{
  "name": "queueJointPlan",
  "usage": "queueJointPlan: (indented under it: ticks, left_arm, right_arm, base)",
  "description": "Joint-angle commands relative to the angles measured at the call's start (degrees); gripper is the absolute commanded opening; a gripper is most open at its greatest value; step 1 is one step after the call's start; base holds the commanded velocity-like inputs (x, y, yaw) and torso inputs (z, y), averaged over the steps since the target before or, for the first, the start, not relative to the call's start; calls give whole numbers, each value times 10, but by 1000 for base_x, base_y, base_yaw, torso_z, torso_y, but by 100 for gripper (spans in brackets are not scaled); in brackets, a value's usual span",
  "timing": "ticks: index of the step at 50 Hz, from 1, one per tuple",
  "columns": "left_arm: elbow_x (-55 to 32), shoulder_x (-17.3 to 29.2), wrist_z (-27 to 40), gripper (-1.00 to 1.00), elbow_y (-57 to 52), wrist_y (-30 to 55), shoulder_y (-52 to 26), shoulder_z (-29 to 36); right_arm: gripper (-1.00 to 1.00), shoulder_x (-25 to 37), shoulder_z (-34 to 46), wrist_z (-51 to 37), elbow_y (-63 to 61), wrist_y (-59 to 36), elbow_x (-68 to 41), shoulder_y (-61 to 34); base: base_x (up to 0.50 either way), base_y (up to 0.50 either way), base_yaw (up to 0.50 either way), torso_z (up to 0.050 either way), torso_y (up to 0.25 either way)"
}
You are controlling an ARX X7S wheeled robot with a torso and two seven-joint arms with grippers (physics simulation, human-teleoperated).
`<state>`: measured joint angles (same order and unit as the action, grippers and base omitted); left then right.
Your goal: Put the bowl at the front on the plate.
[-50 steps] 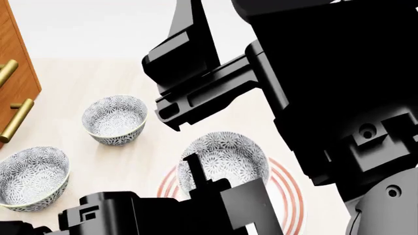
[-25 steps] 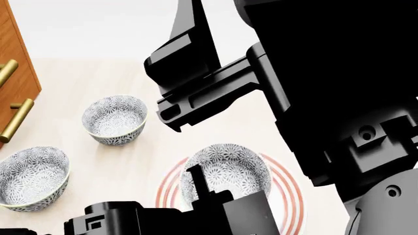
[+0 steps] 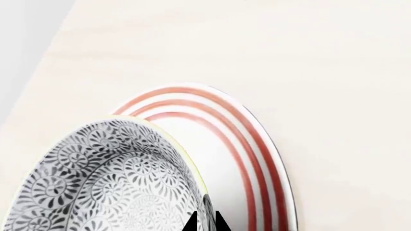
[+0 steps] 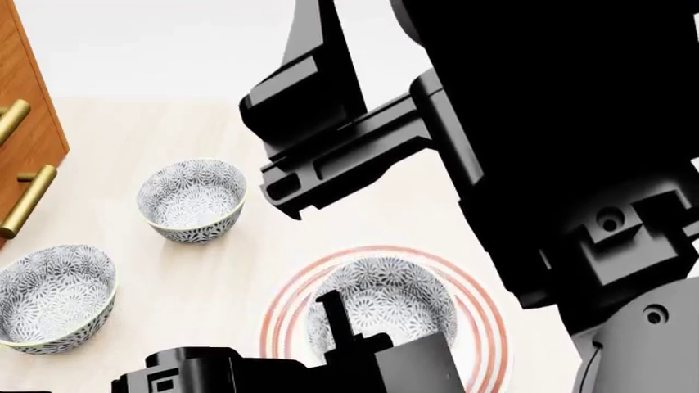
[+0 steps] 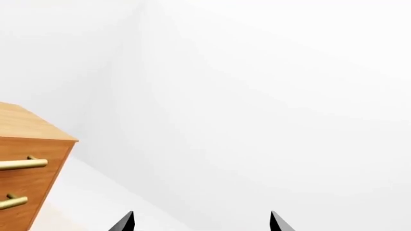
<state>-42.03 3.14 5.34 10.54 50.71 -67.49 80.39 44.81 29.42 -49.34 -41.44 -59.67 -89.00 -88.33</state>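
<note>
The small, deep ceramic bowl [image 4: 381, 303] with the dense grey-blue floral pattern sits over the wide, shallow white plate [image 4: 286, 315] with three thin red rings, near the front of the pale wooden tabletop [image 4: 295, 237]. In the head view the red rings show around the bowl on its left, far and right sides. The left gripper [image 3: 206, 222] is at the bowl's near rim, and in the left wrist view its two dark fingertips are close together on either side of the rim, pinching it. Whether the bowl's base rests on the plate cannot be told. Two more patterned bowls stand well apart from the plate on the left: one farther back [image 4: 192, 199], the other nearer at the left edge [image 4: 52, 296]. A wooden cabinet [image 4: 24, 123] with brass bar handles stands at the far left. The right gripper [image 5: 201, 222] is raised and points at a white wall, its two fingertips spread wide with nothing between them.
</note>
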Motion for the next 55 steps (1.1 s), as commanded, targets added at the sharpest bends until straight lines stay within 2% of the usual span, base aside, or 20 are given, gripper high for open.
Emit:
queueJointPlan:
  ticks: [1, 12, 20, 24, 30, 33, 55]
  left_arm:
    - [8, -3, 1, -100, 10, -10, 1, -7]
    - [8, -5, 1, -100, 16, -25, -1, -14]
    - [7, -27, -13, -100, 61, -41, -10, -18]
    - [-12, -31, -13, -100, 79, -59, -24, -4]
    - [-82, -31, 5, -100, 118, -120, -63, 64]
    - [-97, -31, 5, -100, 129, -135, -69, 78]
    - [-93, -31, -6, -100, 160, -145, -60, 82]
  right_arm:
    - [100, 4, -1, 1, -3, 5, 1, 6]
    - [100, 8, -1, 2, -6, 9, 4, 12]
    - [100, 9, 2, 4, -4, 8, 4, 14]
    - [100, 11, 2, 4, -4, 11, 7, 20]
    - [100, 5, 10, 5, 4, 4, 7, 14]
    - [100, 7, 11, 4, 4, 5, 7, 17]
    - [100, 15, 13, -20, -3, 1, -24, 7]
  base:
    - [0, 0, 0, 0, 0]
    - [0, 0, 0, 0, 0]
    - [0, 0, 0, 0, 0]
    - [0, 0, 0, 0, 3]
    - [0, 0, 0, 0, 0]
    - [0, 0, 0, 0, 0]
    - [0, 0, 0, 0, 0]
